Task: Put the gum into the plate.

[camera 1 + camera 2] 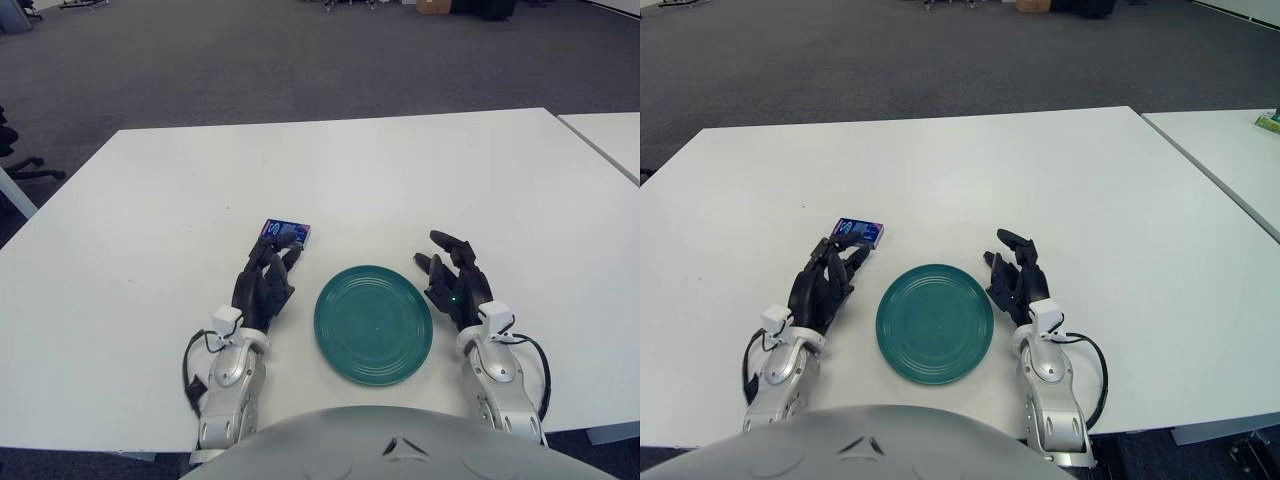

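plate: green plate (373, 322) is sitting nearest the robot's body, centred between both arms, nothing lying in it; likely placed there so either hand can reach it.
right robot hand: right robot hand (452, 280) is showing just right of the plate rim, fingers loosely spread and gripping nothing; it seems to be idling, kept clear of the drop zone.
left robot hand: left robot hand (268, 278) is reaching forward on the plate's left, fingertips (287, 247) arriving at the near edge of the gum; fingers are extended and slightly curled, not yet pinching anything, cannot tell if they are touching the pack.
gum: small blue gum pack (286, 232) is lying flat on the table (330, 170), just beyond the left fingertips, up-left of the plate and apart from it.
step: reach phase is looking almost done, grasp not yet made.
next: fingers probably need closing over the thin pack, then a short carry right toward the plate.
risk: flat pack may be sliding away instead of lifting.
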Tool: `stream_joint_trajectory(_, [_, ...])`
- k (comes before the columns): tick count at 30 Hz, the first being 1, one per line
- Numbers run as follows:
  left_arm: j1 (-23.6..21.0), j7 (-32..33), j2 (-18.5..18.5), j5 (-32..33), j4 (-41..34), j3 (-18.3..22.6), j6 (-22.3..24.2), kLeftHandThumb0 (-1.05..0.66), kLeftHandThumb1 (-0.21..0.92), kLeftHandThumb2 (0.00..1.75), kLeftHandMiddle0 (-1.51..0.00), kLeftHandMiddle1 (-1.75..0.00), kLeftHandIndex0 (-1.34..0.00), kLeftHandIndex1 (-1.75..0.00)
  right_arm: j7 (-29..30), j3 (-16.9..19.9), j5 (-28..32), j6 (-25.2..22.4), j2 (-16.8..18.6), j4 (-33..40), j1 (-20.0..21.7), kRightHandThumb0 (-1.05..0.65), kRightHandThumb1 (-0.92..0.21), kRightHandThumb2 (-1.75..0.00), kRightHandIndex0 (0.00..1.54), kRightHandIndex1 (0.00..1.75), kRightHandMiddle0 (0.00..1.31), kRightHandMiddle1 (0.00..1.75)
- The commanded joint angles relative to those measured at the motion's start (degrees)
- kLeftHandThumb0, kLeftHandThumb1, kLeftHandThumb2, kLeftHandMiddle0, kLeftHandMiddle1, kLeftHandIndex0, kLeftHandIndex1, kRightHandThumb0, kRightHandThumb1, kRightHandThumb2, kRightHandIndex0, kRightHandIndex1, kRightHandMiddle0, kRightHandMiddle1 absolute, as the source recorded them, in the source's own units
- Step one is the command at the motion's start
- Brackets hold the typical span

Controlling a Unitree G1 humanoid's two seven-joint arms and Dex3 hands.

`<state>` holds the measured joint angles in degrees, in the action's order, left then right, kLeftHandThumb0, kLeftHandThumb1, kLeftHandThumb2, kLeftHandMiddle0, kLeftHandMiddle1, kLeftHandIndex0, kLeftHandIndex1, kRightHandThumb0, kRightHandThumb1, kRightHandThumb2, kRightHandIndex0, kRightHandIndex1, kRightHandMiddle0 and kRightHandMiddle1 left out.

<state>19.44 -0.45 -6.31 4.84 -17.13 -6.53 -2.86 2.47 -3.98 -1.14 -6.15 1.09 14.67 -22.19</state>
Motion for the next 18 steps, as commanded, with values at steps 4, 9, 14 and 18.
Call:
stream_joint_trajectory(4, [-7.15,2.81,2.29,-6.70,-1.11,1.18,0.52,-0.74,0.92,0.68,-0.40,-0.57,-0.24,-1.03,0.37,-0.19,-0.15,-1.94,0.62,-3.10,-1.26,-0.63,-0.92,-0.88,0.49,0.38,0.00,0.91])
stream_joint_trajectory(9, [-14.95,1.32,11.86,-16.86,5.38,2.39,-5.74,-0.76,0.92,0.69,-0.35,-0.57,-0.18,-1.01,0.57,-0.28,-0.32,-1.80,0.84,-3.22,-0.97,-0.62,-0.92,-0.89,0.49,0.39,0.00,0.91])
stream_joint_trajectory(14, [-20.89,3.34,20.47,-25.59,13.68,2.73,-15.23,-0.81,0.92,0.67,-0.32,-0.53,-0.14,-1.02,0.81,-0.27,-0.27,-1.46,1.09,-3.79,-0.45,-0.62,-0.92,-0.88,0.48,0.45,0.01,0.92])
stream_joint_trajectory(18, [-26.14,5.62,26.33,-31.16,21.97,2.15,-21.73,-0.86,0.92,0.61,-0.30,-0.49,-0.13,-1.05,0.92,-0.23,-0.31,-1.11,1.16,-4.45,-0.06,-0.62,-0.92,-0.88,0.47,0.50,0.01,0.93])
